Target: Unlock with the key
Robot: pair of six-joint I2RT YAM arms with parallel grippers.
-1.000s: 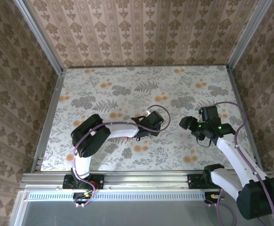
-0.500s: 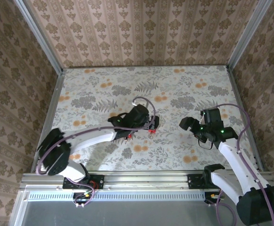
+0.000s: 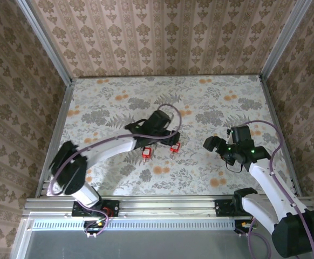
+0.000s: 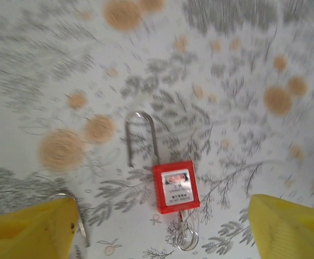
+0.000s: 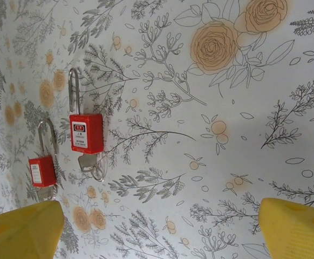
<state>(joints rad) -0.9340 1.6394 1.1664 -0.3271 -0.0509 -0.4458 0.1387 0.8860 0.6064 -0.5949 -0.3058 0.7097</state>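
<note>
Unlocking done: the padlock (image 4: 175,186) lies low centre on the desk (image 4: 243,81), its key (image 4: 186,237) seemingly inserted, already turned. The left fingers (image 4: 33,229) and right fingers (image 5: 294,226) gape wide, empty. Gripping and turning are done.

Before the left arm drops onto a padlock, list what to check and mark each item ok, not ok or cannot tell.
1. Left gripper open and empty: ok.
2. Red padlock centred between its fingers: ok.
3. Key in that padlock's base: ok.
4. Its shackle locked: not ok, it is open.
5. Second padlock clear of the descent: not ok, its shackle lies right beside one finger in the left wrist view.
6. Right gripper open, free to take the key: ok.
</note>
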